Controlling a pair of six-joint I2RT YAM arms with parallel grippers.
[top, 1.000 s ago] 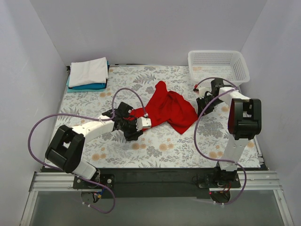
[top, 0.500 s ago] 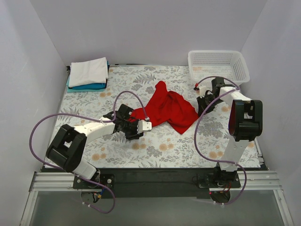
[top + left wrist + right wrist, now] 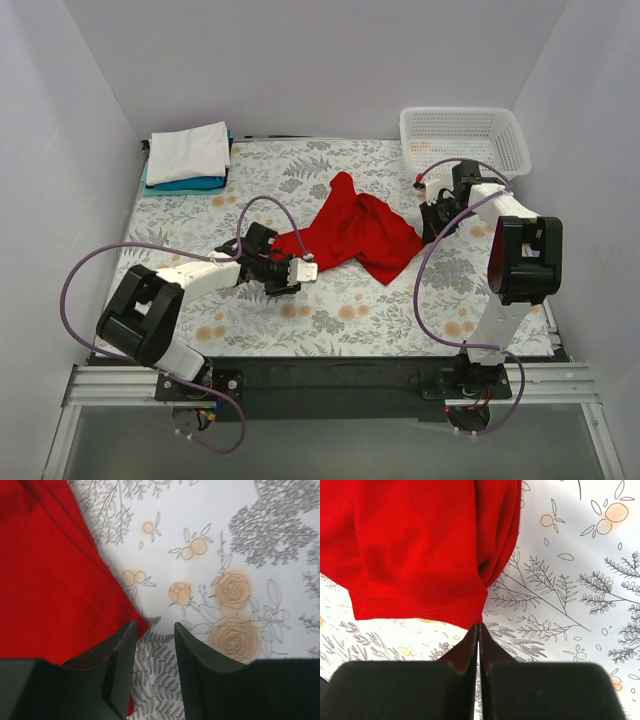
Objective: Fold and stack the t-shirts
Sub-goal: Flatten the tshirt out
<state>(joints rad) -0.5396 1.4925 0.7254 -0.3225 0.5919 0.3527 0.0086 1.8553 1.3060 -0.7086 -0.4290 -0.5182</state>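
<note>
hovering at red t-shirt (image 3: 50, 580) edge, left hand (image 3: 154, 626)

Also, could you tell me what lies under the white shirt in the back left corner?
Under the white shirt, a teal shirt shows along its near edge. The rest of it, and anything beneath, is covered.

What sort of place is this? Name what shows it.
Probably a robot test cell, not a home: plain white walls box in a floral-clothed table, with left arm and right arm bolted at its edge.
</note>
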